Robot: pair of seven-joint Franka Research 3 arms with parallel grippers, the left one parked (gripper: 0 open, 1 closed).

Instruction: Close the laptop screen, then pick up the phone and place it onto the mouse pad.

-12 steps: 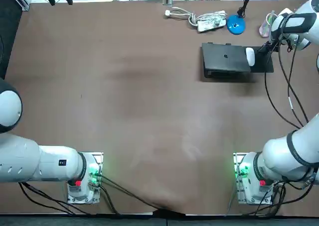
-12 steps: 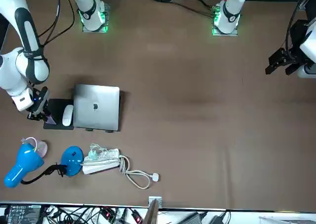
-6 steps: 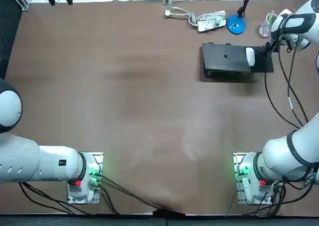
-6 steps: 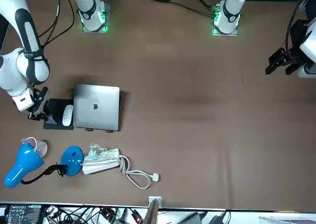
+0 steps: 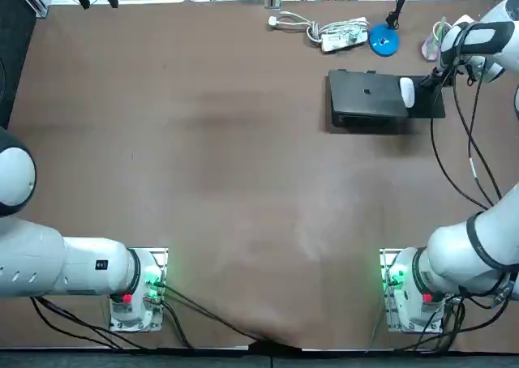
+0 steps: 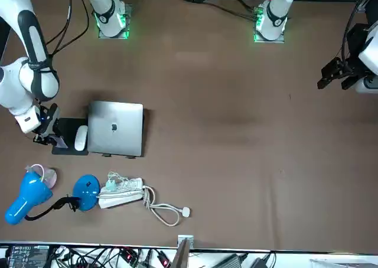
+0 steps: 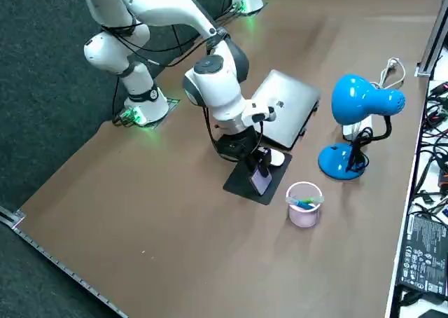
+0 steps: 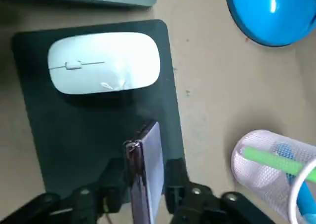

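Observation:
The silver laptop (image 5: 366,99) (image 6: 116,128) (image 7: 283,108) lies closed on the table. Beside it is the dark mouse pad (image 5: 430,107) (image 6: 64,145) (image 7: 241,183) (image 8: 59,130), with a white mouse (image 5: 406,92) (image 6: 80,138) (image 7: 276,158) (image 8: 104,62) on the end nearer the laptop. My right gripper (image 5: 438,74) (image 6: 46,137) (image 7: 260,165) (image 8: 144,174) hangs over the pad's free end, shut on the phone (image 7: 261,179) (image 8: 148,174). The phone stands on edge between the fingers (image 8: 175,174). Whether its lower edge touches the pad I cannot tell.
A blue desk lamp (image 5: 383,40) (image 6: 29,197) (image 7: 364,104) (image 8: 271,12) stands behind the pad. A pink cup with pens (image 7: 304,204) (image 8: 269,169) sits close to the pad's outer end. A white power strip with its cable (image 5: 340,34) (image 6: 121,194) lies by the far edge.

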